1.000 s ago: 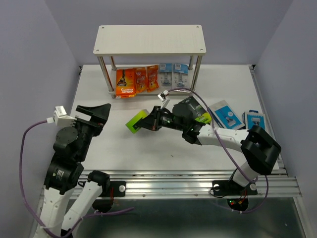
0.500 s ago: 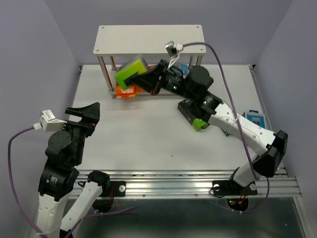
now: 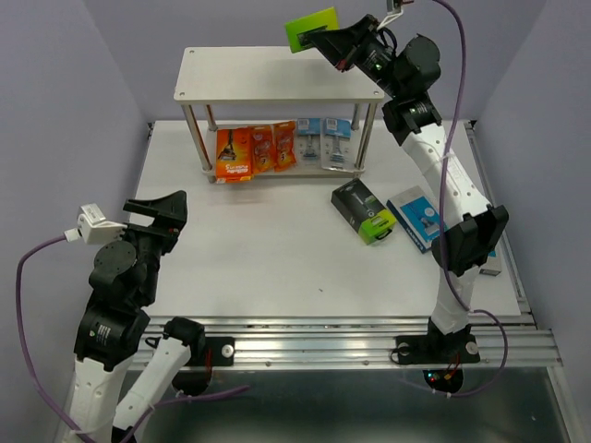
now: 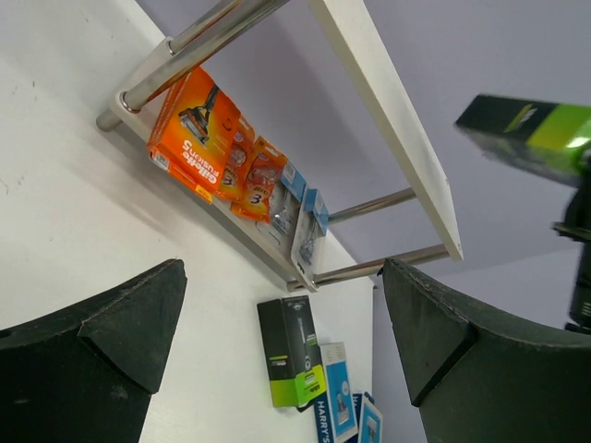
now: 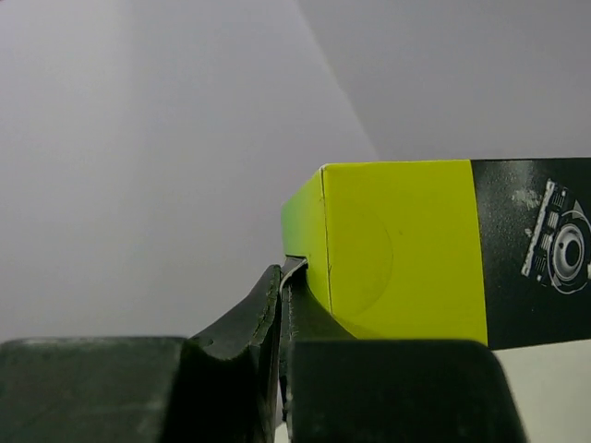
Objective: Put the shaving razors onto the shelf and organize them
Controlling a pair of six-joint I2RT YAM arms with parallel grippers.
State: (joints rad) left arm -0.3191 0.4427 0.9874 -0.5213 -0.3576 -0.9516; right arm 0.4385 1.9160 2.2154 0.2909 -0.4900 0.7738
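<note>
A black-and-lime razor box [image 3: 310, 29] hangs in the air over the far right part of the shelf's top board [image 3: 268, 76]. My right gripper [image 3: 334, 39] is shut on a thin tab at the box's lime end [image 5: 397, 249], and its fingertips [image 5: 270, 300] are pressed together. On the shelf's lower board stand orange packs [image 3: 235, 153] and light-blue blister cards [image 3: 323, 139]. A second black-and-lime box [image 3: 363, 211] and a blue box [image 3: 417, 218] lie on the table. My left gripper [image 3: 172, 210] stands open and empty at the near left.
Another blue pack [image 3: 480, 224] lies at the right edge, partly behind the right arm. The silver shelf posts [image 3: 366, 138] stand between the boards. From the left wrist I see the orange pack [image 4: 195, 130], the shelf board [image 4: 397, 120] and the held box [image 4: 526, 135] above.
My right arm has lifted the black-and-lime box from low over the table's middle, up and back to above the shelf top. The left arm drew back slightly, then stayed still.
</note>
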